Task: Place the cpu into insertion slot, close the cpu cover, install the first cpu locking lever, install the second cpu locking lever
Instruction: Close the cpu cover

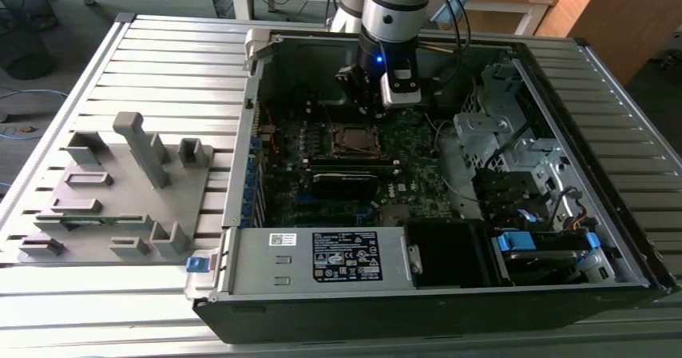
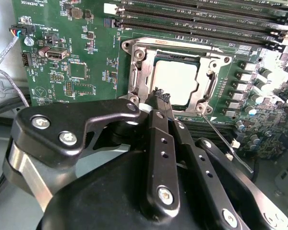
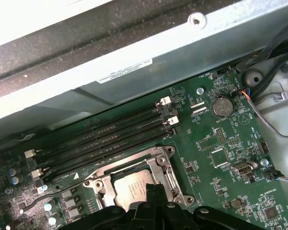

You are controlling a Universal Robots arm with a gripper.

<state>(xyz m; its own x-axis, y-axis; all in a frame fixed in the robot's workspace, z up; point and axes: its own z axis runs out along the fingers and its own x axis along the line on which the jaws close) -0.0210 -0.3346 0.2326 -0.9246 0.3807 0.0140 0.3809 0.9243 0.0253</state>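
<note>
Gripper (image 2: pixel 161 99) fingers pinched nearly together, nothing in them, tips right at the edge of the cpu cover (image 2: pixel 134 84); the cpu (image 2: pixel 175 79) lies flat in the insertion slot (image 1: pixel 350 140), framed by the cover's window. A thin locking lever (image 2: pixel 226 142) juts out free, and it looks like stiff, springy wire, best caught near its end

Silver-grey arm (image 1: pixel 397 6), black screw-studded gripper (image 2: pixel 162 100)

Slatted grey table (image 1: pixel 160 54), open computer case (image 1: pixel 426 314), grey fixture tray (image 1: pixel 107 206) (exterior view's left)
</note>
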